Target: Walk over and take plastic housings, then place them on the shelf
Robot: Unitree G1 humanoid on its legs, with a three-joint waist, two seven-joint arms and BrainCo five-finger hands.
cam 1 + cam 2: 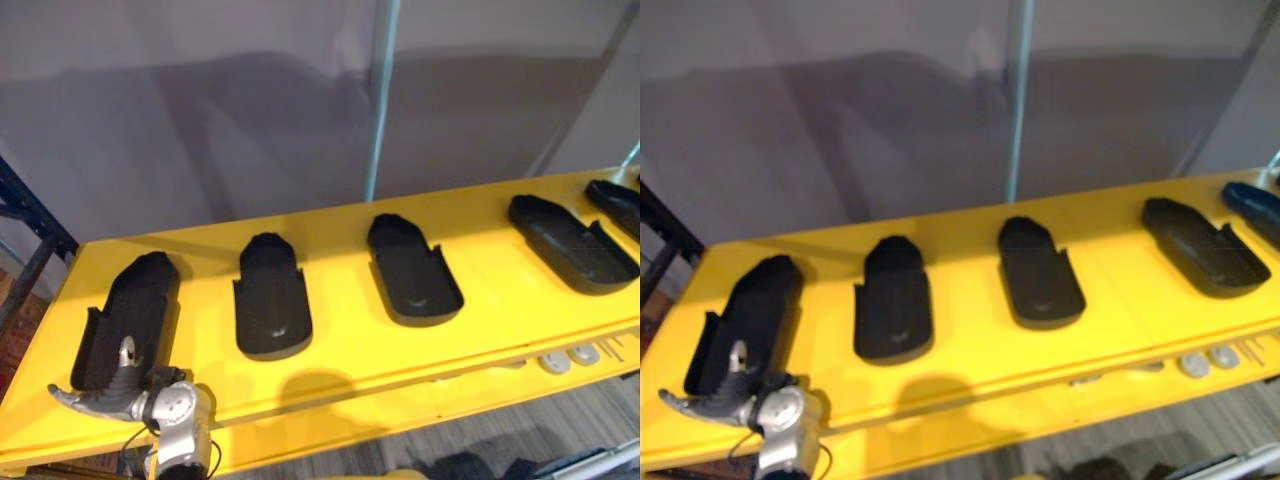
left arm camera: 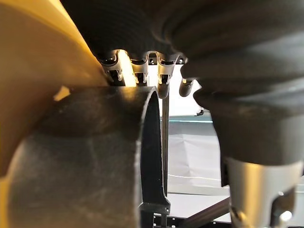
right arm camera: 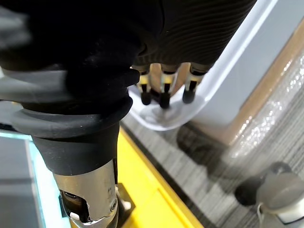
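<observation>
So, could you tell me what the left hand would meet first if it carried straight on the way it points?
Most likely the leftmost black plastic housing on the yellow shelf: the left hand sits at its near end, pointing across it. Whether they already touch is unclear.

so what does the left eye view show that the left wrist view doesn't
Left eye view: most of the yellow shelf with a row of black housings along it, and small pale pieces on the level below. Left wrist view: the fingers from very close, just past the rim of the housing's rounded end. Shared: the left hand at the near end of the leftmost housing, which lies on the shelf.
</observation>
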